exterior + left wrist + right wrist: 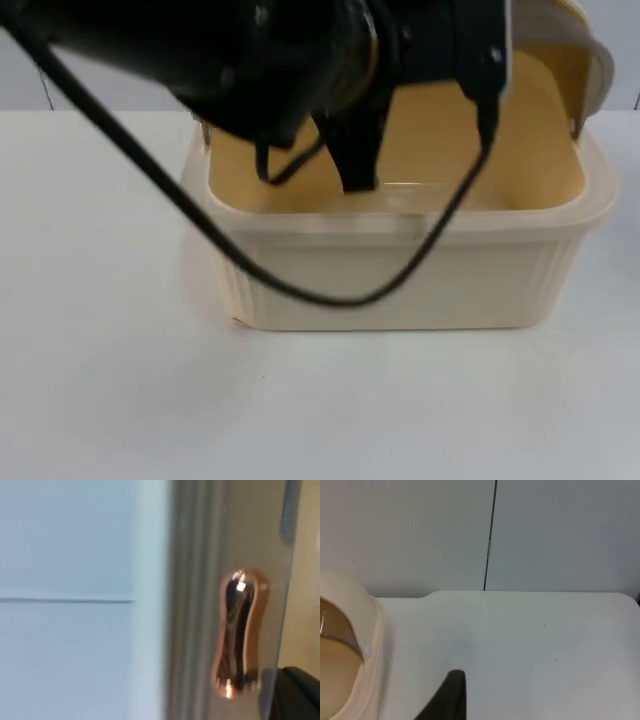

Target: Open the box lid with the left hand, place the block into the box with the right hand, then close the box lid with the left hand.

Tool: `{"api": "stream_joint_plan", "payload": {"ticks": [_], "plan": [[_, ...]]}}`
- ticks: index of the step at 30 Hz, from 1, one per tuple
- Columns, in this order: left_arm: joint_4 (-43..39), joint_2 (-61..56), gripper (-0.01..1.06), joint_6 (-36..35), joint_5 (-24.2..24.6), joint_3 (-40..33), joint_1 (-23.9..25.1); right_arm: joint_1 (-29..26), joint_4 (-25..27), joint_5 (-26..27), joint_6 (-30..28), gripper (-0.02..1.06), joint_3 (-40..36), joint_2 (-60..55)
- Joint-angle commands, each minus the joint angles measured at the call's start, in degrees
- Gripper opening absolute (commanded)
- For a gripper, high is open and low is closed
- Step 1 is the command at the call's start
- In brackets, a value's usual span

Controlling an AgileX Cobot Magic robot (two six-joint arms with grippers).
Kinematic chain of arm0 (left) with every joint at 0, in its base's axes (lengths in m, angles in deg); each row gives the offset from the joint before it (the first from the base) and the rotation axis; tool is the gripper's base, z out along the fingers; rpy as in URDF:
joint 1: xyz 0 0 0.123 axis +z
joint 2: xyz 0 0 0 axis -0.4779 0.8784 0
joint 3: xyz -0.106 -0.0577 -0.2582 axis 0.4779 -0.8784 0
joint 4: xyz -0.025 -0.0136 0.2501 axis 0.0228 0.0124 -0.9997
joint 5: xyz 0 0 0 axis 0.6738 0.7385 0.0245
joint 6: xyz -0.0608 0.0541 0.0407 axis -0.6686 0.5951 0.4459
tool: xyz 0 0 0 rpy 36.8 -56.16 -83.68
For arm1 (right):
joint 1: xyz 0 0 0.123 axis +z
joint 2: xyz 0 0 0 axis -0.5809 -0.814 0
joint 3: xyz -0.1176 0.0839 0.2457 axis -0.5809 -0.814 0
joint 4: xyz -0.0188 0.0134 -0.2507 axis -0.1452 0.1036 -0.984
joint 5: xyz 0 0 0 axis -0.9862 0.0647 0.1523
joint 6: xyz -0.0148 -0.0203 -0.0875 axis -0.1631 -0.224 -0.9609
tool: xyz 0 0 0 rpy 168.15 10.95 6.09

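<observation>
Standing on the table (100, 400): you have the cream box (400, 285), its top open.
Lid: the lid (590, 60) is raised at the box's far right corner.
Left gripper: the left gripper (358, 170) hangs over the box's opening, pointing down towards the inside.
Left grip: you cannot tell whether it is wide or narrow.
Left wrist view: a copper-coloured clasp (239, 635) sits close ahead.
Right gripper: the right gripper (451, 695) is over bare table beside the box, facing the partition wall (560, 530).
Right grip: you cannot tell.
</observation>
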Motion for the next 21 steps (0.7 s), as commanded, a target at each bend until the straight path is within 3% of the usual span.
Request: {"api": "stream_joint_plan", "payload": {"ticks": [1,7,16,18,20,21], "plan": [[0.01,-0.15,0.00,-0.05,-0.77,1.43,1.49,0.20,-0.17,0.91,0.34,1.05,0.26,0.04],[0.01,-0.15,0.00,-0.05,-3.34,3.02,4.88,0.20,-0.17,0.91,0.34,1.05,0.26,0.04],[2.77,-0.39,0.00,-0.05,-3.55,3.02,2.46,0.20,-0.17,0.91,0.34,1.05,0.26,0.04],[9.50,-0.76,0.00,1.39,-4.35,3.02,0.60,0.20,-0.17,0.91,0.34,1.05,0.26,0.04],[21.72,-1.08,0.00,10.98,-5.07,3.02,-0.89,0.20,-0.17,0.91,0.34,1.05,0.26,0.04],[21.72,-1.08,0.00,10.98,-5.07,3.02,-0.89,0.20,-0.17,0.91,0.34,1.05,0.26,0.04]]}}
